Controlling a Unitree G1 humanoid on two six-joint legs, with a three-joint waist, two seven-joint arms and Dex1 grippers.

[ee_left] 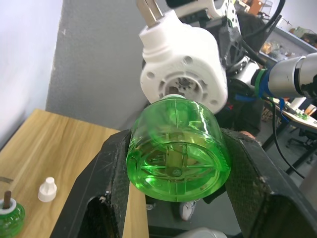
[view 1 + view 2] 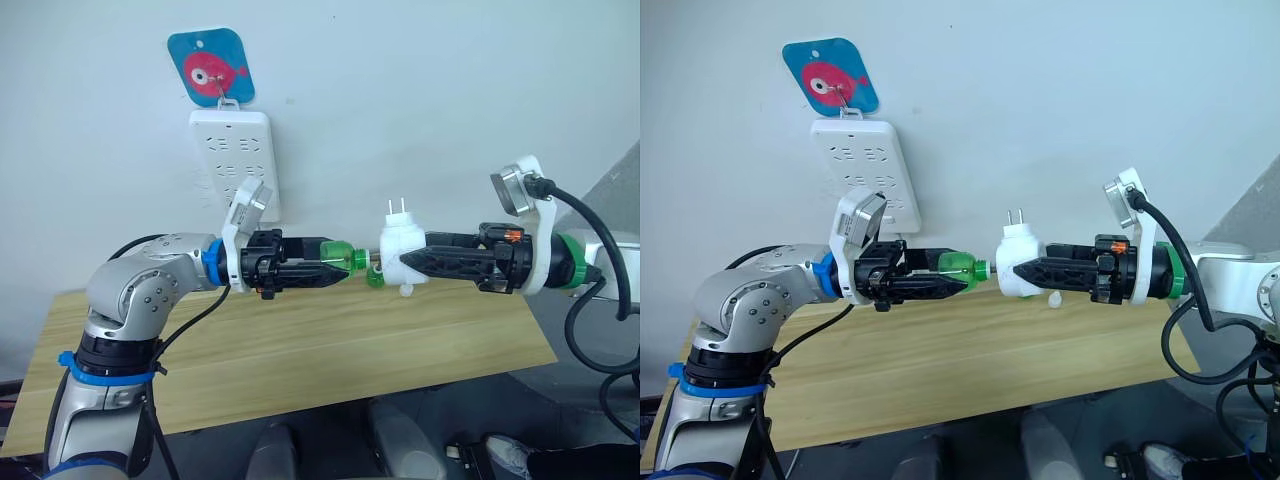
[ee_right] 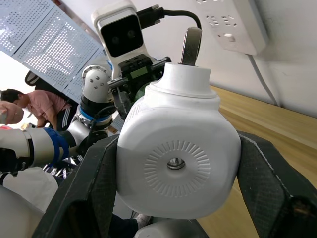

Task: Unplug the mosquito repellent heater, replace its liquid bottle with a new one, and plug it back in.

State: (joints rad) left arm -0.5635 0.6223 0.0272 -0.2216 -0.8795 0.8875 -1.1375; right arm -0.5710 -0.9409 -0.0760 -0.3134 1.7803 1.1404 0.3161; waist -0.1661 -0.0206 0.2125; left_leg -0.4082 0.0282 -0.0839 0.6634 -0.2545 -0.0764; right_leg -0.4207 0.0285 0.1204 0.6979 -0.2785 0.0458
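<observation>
Above the wooden counter, left jaws pinch the green translucent liquid bottle, right jaws pinch the small white rounded plastic heater; misaligned threading could jam or spill.

- I see the mosquito repellent heater, a small white rounded unit, unplugged and held in mid-air above the far edge of the table, its two metal prongs pointing up and its round socket facing left.
- I see the green liquid bottle, translucent, lying horizontal just left of the heater, its neck just short of the socket.
</observation>
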